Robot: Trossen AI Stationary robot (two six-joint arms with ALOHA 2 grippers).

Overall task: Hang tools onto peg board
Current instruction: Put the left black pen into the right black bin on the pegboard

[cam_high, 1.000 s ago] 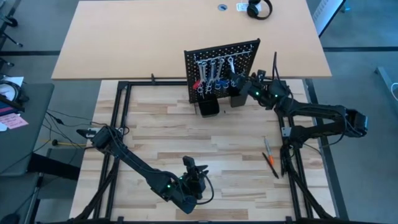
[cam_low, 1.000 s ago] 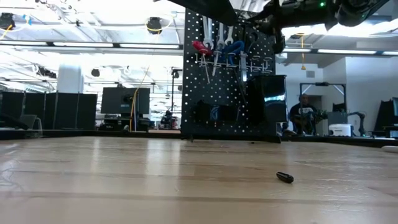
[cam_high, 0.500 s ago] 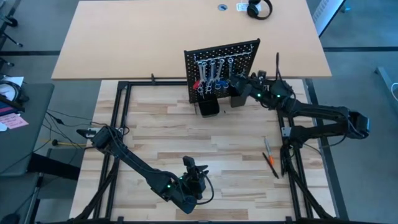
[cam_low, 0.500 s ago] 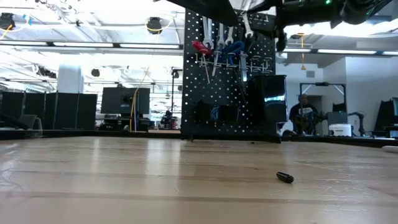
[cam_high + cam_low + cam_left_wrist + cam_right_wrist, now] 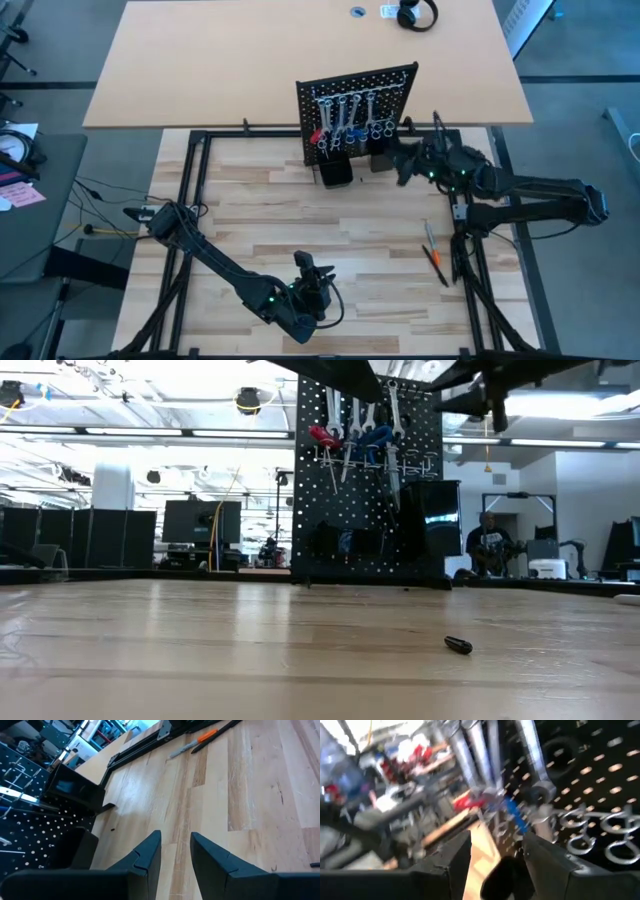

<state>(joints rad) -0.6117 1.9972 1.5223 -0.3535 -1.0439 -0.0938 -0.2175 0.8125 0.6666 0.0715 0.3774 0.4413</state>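
Right gripper (image 5: 403,166) sits just beside the peg board (image 5: 357,88), jaws apart and apparently empty; back straight off so the hung wrenches (image 5: 345,108) don't snag.

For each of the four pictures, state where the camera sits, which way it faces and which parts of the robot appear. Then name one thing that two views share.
High view: overhead, facing straight down; both arms, peg board, table.
Low view: table height, facing level toward the peg board; an arm overhead.
Left wrist view: on the left arm, facing across the table; left gripper open, empty.
Right wrist view: on the right arm, facing the hung tools; right gripper open.
Shared: high and left wrist views both show the orange-and-black tool.
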